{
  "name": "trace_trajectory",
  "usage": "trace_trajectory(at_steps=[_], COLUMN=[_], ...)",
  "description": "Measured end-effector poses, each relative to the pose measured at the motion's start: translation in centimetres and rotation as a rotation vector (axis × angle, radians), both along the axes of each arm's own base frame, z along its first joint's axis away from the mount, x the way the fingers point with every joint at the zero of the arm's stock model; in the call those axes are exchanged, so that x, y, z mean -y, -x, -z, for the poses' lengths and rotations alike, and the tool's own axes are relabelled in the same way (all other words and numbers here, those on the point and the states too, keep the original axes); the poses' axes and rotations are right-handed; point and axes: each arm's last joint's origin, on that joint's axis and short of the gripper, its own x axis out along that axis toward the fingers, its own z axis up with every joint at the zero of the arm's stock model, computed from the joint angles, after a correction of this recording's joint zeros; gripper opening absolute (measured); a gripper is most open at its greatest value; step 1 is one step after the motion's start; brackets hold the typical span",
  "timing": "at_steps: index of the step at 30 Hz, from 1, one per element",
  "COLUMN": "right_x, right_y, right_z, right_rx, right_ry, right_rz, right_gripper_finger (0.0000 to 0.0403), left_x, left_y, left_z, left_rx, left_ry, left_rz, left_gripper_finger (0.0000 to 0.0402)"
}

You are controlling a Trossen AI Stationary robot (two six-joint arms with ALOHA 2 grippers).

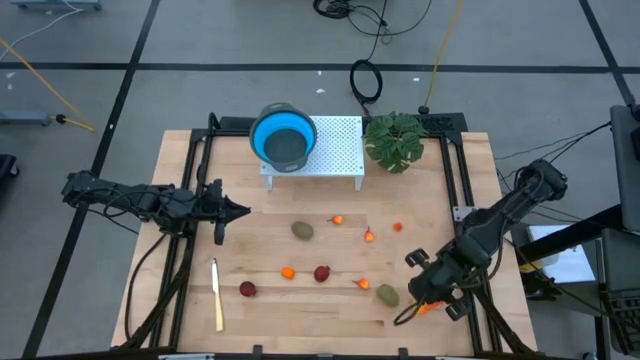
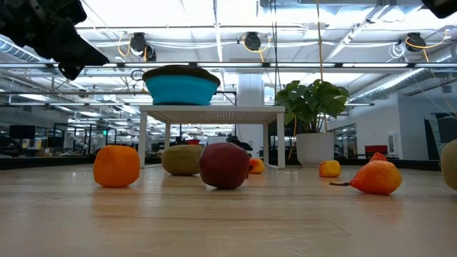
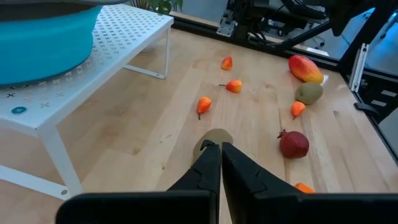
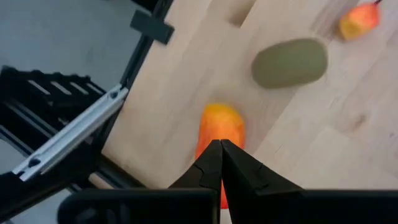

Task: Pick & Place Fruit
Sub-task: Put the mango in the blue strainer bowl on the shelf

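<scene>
High view: all fruit scattered on the table (image 1: 180, 170), blue bowl (image 1: 283, 137) empty, nothing placed yet; left wrist view: left gripper (image 3: 220, 163) jaws pressed together above an olive oval (image 3: 213, 138); right wrist view: right gripper (image 4: 220, 160) jaws together over the oblong red-orange piece (image 4: 221, 127).

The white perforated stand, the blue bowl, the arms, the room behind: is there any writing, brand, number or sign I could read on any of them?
None can be read.
White stand: a small round teal mark on its top, its content too small to read.
Blue bowl: no lettering shows.
Left gripper and right gripper: plain dark, no label visible.
Room behind in the low view: far-off screens and signs too blurred to read.
</scene>
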Motion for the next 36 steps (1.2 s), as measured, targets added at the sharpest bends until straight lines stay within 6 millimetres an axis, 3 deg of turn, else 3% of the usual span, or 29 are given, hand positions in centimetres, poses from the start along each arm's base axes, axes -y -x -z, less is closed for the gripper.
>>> trace_trajectory(at_steps=[8,14,19,27,36], right_x=[-0.1,0.4,0.6,1.2,1.1], right_y=[0.0,0.6,0.5,0.1,0.2], right_z=[0.5,0.6,0.7,0.7,0.6], right_rx=[-0.046,-0.115,-0.129,-0.205,-0.269], right_ry=[0.028,0.077,0.085,0.053,-0.014], right_rz=[0.03,0.065,0.079,0.241,0.214], right_gripper_finger=[0.0002,0.0028,0.0067,0.015,0.0211], left_x=[0.0,0.0,0.0,0.0,0.0], left_y=[0.0,0.0,0.0,0.0,0.0], left_z=[0.0,0.0,0.0,0.0,0.0], left_rx=[-0.007,-0.009,-0.01,-0.011,-0.012], left_ry=[-0.038,-0.058,-0.069,-0.078,-0.083], left_rz=[0.013,0.021,0.026,0.029,0.031], left_gripper_finger=[0.0012,0.0003,0.0011,0.0002,0.0015])
